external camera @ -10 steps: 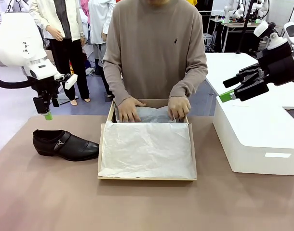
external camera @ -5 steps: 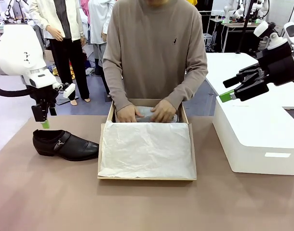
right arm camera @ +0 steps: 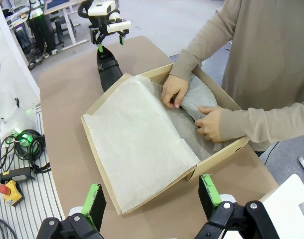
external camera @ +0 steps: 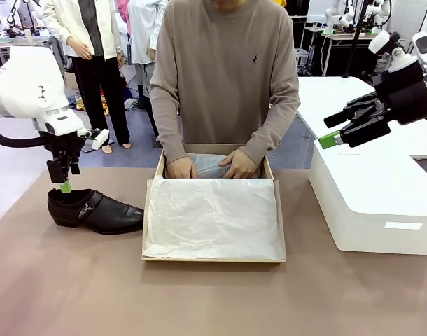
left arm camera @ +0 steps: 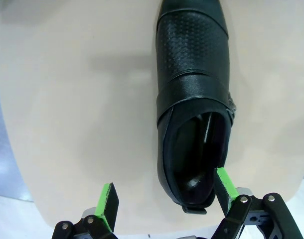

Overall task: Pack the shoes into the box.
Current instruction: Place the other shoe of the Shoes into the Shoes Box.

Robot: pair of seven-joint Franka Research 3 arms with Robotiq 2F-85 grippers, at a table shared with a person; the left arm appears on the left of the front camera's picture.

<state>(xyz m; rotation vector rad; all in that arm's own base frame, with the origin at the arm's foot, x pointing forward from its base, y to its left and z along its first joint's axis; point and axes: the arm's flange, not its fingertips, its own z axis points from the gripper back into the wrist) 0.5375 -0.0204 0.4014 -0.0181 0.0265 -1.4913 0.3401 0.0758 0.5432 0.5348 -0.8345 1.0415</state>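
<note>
- A large white block [external camera: 371,203] stands at the right edge of the brown worktop [external camera: 199,301], just beside the box and apart from it.
- A person at the far edge has both hands [external camera: 180,168] [external camera: 238,166] inside the box, on a bundle wrapped in paper [right arm camera: 199,102].
- The tan cardboard box [external camera: 279,224] sits open at the middle of the worktop, and white tissue paper [external camera: 213,217] covers most of its inside.
- One shoe [external camera: 94,210] lies near the left edge with its toe towards the box. It is glossy black, pointed, with a strap and a small metal buckle.
- The left jaws are wide open and empty at the shoe's heel, one green pad over the opening and one outside it.
- The right jaws hang wide open and empty above the white block.
</note>
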